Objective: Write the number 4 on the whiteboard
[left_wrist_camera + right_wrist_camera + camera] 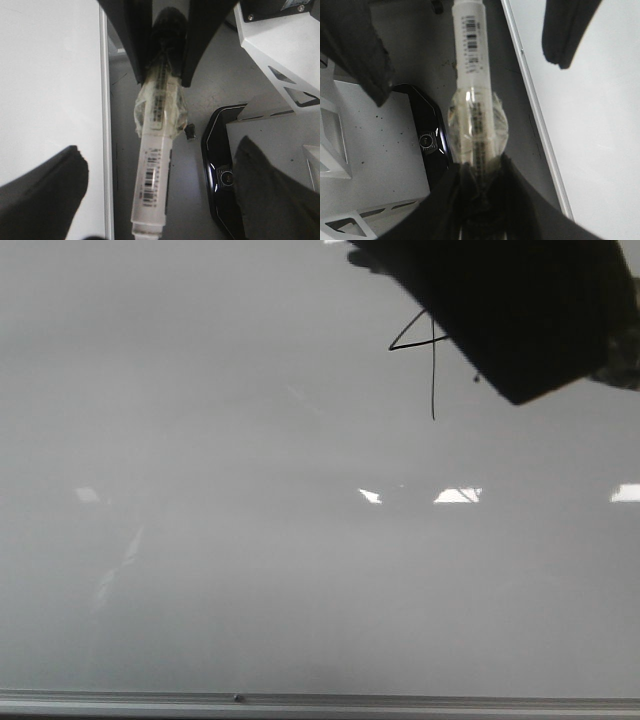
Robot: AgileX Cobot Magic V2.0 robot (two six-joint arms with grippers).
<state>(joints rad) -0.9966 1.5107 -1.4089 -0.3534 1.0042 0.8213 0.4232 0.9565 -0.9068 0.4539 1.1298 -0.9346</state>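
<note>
Front view: the number 4 (433, 370) sits high and right on the whiteboard (250, 440), thin black strokes. Its upper right part is hidden behind the dark blurred shape (510, 310) of the left gripper. Grey rail (320, 702) runs along the board's lower edge.

Wrist views: the right gripper (480, 170) is clamped on the dark end of a marker (472, 60), which has clear wrapping just beyond the fingers. The left gripper (161, 144) is spread wide, one finger on either side of the marker's white barcoded end, and we see no contact. A black lensed device (222, 175) lies below.
</note>
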